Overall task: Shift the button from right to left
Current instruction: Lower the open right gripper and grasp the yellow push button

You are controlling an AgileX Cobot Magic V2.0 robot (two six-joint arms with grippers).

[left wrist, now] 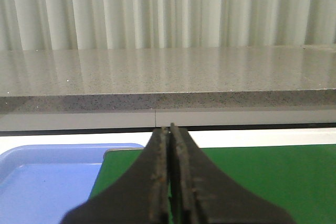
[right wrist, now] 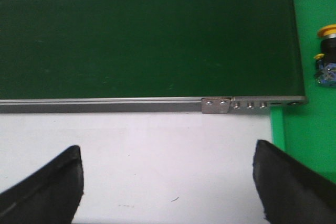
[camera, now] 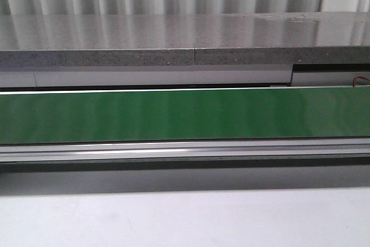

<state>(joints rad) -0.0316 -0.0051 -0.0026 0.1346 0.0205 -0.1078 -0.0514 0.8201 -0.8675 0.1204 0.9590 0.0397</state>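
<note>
The button (right wrist: 325, 71), a small blue boxy piece with an orange part on top, shows only in the right wrist view. It lies on a bright green mat (right wrist: 310, 140) just past the end of the dark green conveyor belt (right wrist: 147, 45). My right gripper (right wrist: 167, 148) is open and empty over the white table, well short of the button and to one side of it. My left gripper (left wrist: 169, 129) is shut and empty, hovering over a green surface (left wrist: 262, 182) next to a blue tray (left wrist: 42, 182). Neither gripper shows in the front view.
A small yellow tab shows on the side of the button. The belt's metal end bracket (right wrist: 218, 105) sits between my right gripper and the mat. A grey stone counter (camera: 173, 39) runs behind the green belt (camera: 173, 114); the white table (camera: 173, 218) is in front.
</note>
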